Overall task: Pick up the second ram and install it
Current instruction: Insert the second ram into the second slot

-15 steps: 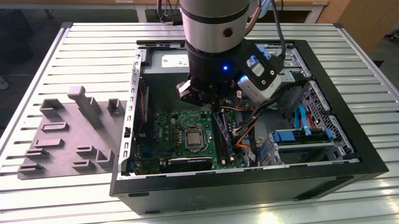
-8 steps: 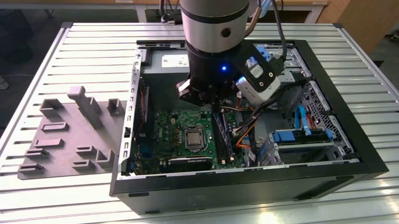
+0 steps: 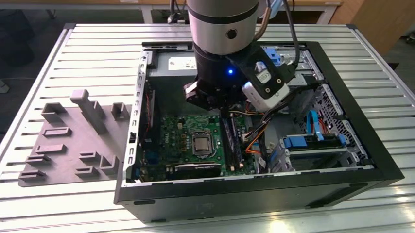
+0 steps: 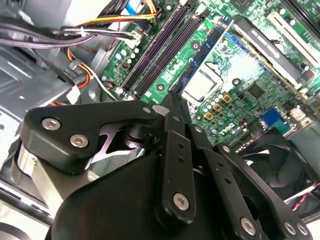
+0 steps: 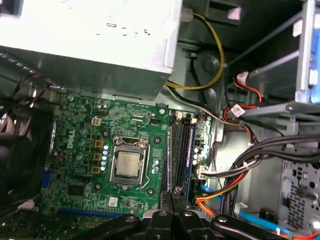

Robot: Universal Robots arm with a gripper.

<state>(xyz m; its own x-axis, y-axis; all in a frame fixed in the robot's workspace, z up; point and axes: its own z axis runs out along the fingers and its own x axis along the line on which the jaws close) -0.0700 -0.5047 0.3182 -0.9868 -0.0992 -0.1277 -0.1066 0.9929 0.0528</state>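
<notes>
**Jaws pinched narrow over the memory slots**

Your arm [image 3: 220,29] reaches straight down into the open black computer case [image 3: 259,196]. The case lies in the middle of the exterior view on the ribbed aluminium surface [image 3: 97,48]. Toward the exterior view's left, a grey moulded tray [image 3: 65,145] with raised blocks sits on the slats just beside the case.

Inside the case the green motherboard [image 3: 172,131] lies flat. Its square processor socket [image 5: 127,165] has a dull metal cap framed by a steel clamp. The second ram [image 3: 231,143] is the long, thin, dark strip with a bluish edge. It is held on edge in your fingertips above the bank of long black slots [image 5: 176,150] next to the socket, and in the exterior view it sits at centre frame, just below the wrist.

Your jaws are drawn narrow. The two matt black fingers [image 4: 172,145], studded with bright screw heads, nearly meet at their tips over one end of the slot bank. The tips hold the stick.

Glossy orange, yellow and black cables [image 5: 225,185] loop beside the slots. A plain silver power-supply box [image 5: 90,35] sits at the far edge of the board, and a round black fan [image 4: 272,165] sits near the socket.
</notes>
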